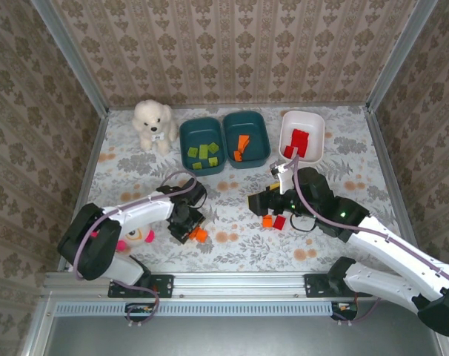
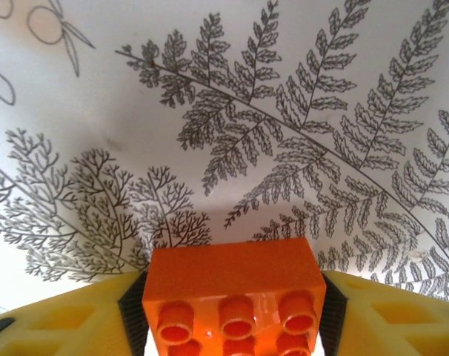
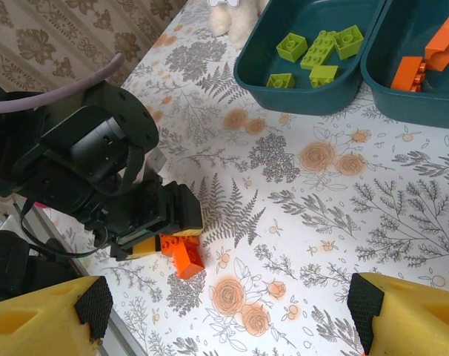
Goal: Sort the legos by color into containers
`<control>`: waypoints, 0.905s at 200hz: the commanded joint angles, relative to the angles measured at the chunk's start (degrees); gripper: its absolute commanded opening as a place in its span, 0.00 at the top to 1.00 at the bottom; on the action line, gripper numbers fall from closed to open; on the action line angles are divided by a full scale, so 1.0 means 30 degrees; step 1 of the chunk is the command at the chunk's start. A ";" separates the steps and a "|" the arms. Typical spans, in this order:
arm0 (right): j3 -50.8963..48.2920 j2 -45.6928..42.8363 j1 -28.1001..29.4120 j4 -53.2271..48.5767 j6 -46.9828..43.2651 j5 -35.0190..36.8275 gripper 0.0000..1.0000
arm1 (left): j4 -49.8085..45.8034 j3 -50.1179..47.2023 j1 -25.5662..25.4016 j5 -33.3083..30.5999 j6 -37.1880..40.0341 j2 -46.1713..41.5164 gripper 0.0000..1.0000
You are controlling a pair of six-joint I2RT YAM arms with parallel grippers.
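Fingers (image 2: 61,322) on your left gripper (image 2: 233,334) are clamped against both sides of an orange brick (image 2: 235,278). Its studs face the wrist camera, and the fern-printed counter (image 2: 284,111) is close behind it. From above, that gripper sits low at the near left of the counter, and I cannot tell whether the brick has left the surface. The right wrist view shows what looks like a second orange piece (image 3: 188,262) touching the held one, so watch that it doesn't ride up with the lift.

Your right gripper (image 3: 228,319) has its fingers spread wide with nothing between them. It hangs near mid-counter, just beside a loose orange brick (image 1: 267,221) and a red brick (image 1: 280,222).

As I read it, the step in hand is the pickup of an orange brick on the left. Next you need a clean lift, then a carry across to the middle teal tub (image 1: 266,144), which holds the orange pieces. Don't use the left teal tub (image 1: 183,141), which holds the green ones. The white tub (image 1: 319,137) takes red. Three or four bricks look left to sort.
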 commanded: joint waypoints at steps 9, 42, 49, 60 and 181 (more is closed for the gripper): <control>-0.0009 -0.0146 0.0092 -0.0612 0.0087 0.0334 0.14 | 0.0498 -0.0027 -0.0150 -0.0462 -0.0226 0.0225 0.49; 0.0688 -0.0296 0.0046 -0.1540 -0.0103 0.1456 0.14 | -0.0992 0.1496 -0.0136 -0.2043 0.1213 -0.0705 0.61; 0.0898 -0.0362 -0.0036 -0.1906 -0.0135 0.1891 0.14 | -0.1490 0.2385 -0.0150 -0.2619 0.2012 -0.0854 0.61; 0.1103 -0.0538 -0.0276 -0.2207 -0.0099 0.2533 0.14 | -0.1990 0.3973 -0.0107 -0.3487 0.3601 -0.0669 0.62; 0.2672 -0.0633 -0.3290 -0.2716 0.0640 0.3910 0.14 | 0.0470 2.3061 0.0875 -0.1405 1.7459 1.2511 0.63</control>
